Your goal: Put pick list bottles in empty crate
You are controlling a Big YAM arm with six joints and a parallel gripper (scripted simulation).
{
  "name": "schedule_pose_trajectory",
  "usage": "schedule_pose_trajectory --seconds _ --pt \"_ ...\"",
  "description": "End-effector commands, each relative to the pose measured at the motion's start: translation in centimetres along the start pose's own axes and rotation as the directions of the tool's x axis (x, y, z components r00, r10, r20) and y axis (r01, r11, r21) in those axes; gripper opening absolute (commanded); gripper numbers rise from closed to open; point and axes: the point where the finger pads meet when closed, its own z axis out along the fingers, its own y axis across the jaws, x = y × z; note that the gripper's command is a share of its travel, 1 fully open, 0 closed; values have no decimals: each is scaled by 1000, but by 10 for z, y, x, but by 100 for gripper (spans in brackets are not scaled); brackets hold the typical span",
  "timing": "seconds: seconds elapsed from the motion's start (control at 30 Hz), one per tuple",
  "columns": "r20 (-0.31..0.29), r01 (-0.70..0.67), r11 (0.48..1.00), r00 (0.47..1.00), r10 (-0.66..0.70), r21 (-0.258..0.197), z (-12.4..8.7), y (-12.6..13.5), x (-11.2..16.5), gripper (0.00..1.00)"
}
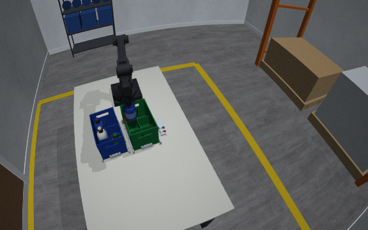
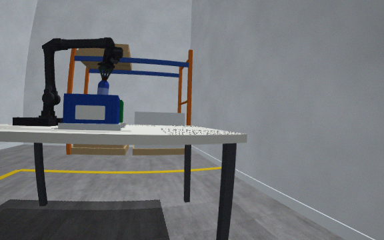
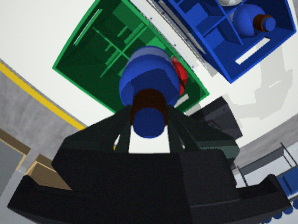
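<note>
On the white worktop (image 1: 145, 179), the blue crate (image 1: 107, 150) stands at the left, holding a white bottle (image 1: 101, 133), a brown-capped bottle (image 1: 97, 121) at its 12 o'clock and a green one (image 1: 115, 135) at its 3 o'clock. Just beside it to the right, the green crate (image 1: 145, 135) lies under the tool (image 1: 128, 103), which is clamped on the neck of a blue bottle (image 1: 130, 112) hanging upright over the crate's 11 o'clock compartment. The pick list (image 1: 162, 127) lies at the crate's 3 o'clock.
</note>
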Motion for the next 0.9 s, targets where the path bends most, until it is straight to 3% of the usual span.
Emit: schedule_pose_trajectory --seconds 0.0,0.8,0.87 --pt "89 3 998 996 3 -63 -44 12 -12 0" --pt "110 4 997 994 4 -78 -40 11 -14 0" --pt "63 1 999 998 2 -45 -15 4 -4 0"
